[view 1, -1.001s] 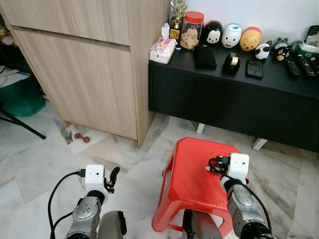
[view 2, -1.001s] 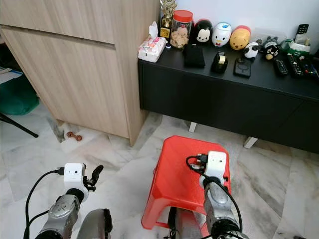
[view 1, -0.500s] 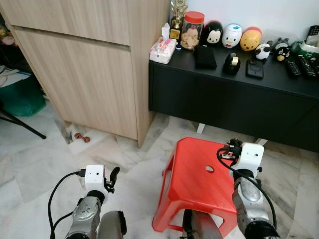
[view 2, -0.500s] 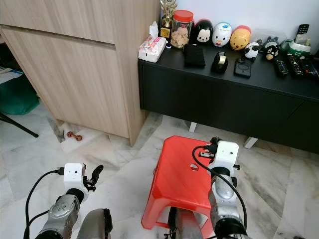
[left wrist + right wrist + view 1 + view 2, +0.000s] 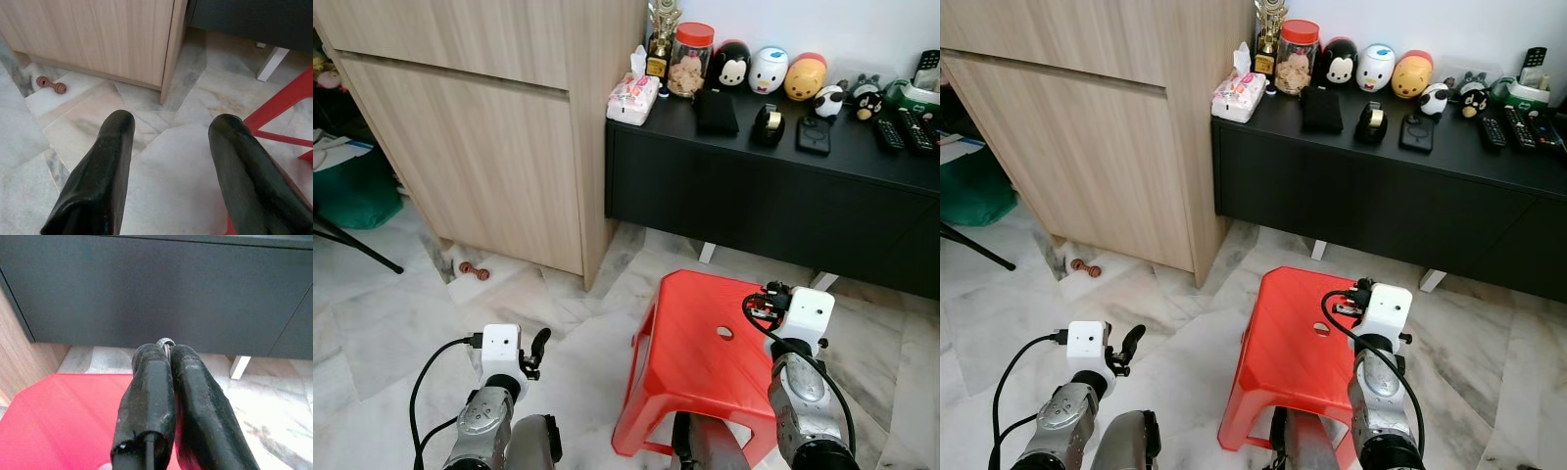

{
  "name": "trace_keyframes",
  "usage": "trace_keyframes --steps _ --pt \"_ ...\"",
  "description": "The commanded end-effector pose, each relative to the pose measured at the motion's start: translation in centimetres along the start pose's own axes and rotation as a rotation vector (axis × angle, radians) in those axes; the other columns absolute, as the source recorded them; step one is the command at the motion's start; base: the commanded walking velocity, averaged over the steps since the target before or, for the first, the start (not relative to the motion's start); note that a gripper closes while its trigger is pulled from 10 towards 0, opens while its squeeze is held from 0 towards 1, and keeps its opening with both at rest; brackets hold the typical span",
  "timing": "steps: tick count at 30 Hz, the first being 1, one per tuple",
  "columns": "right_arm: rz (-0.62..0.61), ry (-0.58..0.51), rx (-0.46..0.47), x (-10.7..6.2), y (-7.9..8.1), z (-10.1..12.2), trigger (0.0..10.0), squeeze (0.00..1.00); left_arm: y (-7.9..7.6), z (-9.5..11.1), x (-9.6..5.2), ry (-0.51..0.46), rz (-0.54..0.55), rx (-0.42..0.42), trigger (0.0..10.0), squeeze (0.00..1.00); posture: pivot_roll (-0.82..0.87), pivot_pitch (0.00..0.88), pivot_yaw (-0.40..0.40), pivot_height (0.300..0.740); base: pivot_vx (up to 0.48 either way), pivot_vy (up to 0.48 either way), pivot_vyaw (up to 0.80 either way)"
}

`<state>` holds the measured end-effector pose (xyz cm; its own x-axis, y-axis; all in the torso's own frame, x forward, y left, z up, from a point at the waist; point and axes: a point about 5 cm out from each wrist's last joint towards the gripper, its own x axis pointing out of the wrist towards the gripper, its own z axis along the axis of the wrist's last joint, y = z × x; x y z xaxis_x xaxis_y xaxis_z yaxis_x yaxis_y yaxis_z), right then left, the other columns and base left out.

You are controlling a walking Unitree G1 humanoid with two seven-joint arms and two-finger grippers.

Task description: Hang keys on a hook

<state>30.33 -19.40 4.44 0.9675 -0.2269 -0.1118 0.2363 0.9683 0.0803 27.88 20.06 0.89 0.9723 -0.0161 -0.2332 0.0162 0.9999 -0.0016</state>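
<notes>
My right gripper [image 5: 168, 350] is pinched tight on a metal ring [image 5: 165, 341], most likely the key ring; only a sliver of it pokes out past the fingertips, so I can't make out the keys themselves. It's held raised above the red stool [image 5: 690, 362], facing the black cabinet [image 5: 1381, 196], presumably so the load hangs free for carrying. My left gripper [image 5: 168, 134] is idle, fingers spread wide, pointing at the marble floor [image 5: 161, 166] near the wooden cupboard [image 5: 499, 147]. No hook visible from here, so my guess is I need to turn and find it before any hanging happens.
</notes>
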Motion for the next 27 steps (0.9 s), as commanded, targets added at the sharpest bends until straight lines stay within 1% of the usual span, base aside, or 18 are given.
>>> trace_keyframes --steps 1,15,27 --pt "-0.013 -0.011 0.008 0.2 -0.24 0.47 10.0 0.0 -0.21 -0.38 -0.21 0.008 -0.005 -0.008 10.0 0.0 0.09 0.094 -0.09 0.585 0.0 0.0 0.0" --pt "0.0 0.013 0.011 0.37 0.0 0.39 10.0 0.0 -0.25 -0.3 -0.16 0.003 -0.006 -0.013 10.0 0.0 0.09 0.087 -0.091 0.585 0.0 0.0 0.0" --pt "0.011 0.035 0.009 0.52 0.29 0.29 10.0 0.0 -0.28 -0.21 -0.12 -0.003 -0.011 -0.016 10.0 0.0 0.09 0.084 -0.091 0.585 -0.273 0.0 0.0"
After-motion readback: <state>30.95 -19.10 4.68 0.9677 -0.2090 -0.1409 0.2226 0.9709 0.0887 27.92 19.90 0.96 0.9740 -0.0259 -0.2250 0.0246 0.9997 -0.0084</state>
